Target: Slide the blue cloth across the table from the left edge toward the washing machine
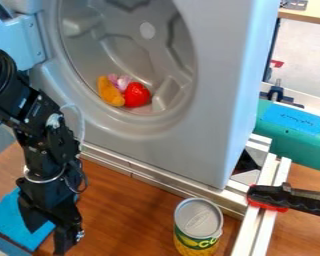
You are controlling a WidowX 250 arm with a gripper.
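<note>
Gripper (47, 241): at lower left of view, fingers spread, over blue sheet (6, 216). Sheet: lies flat, matte; probably light, pliable, best pinched at an edge. Can (198, 219): stands upright on wood-grained table (126, 200); metal-topped cylinder, likely stiff, slippery, best gripped around its sides. Grey drum (132, 52): smooth, ribbed; holds rounded red toy (136, 95).

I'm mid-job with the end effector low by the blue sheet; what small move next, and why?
I'd probably raise the end effector slightly before any sideways move: it hangs low over the blue sheet with nothing between its open fingers, and the tin can stands upright across the table, close to the metal rail.
</note>
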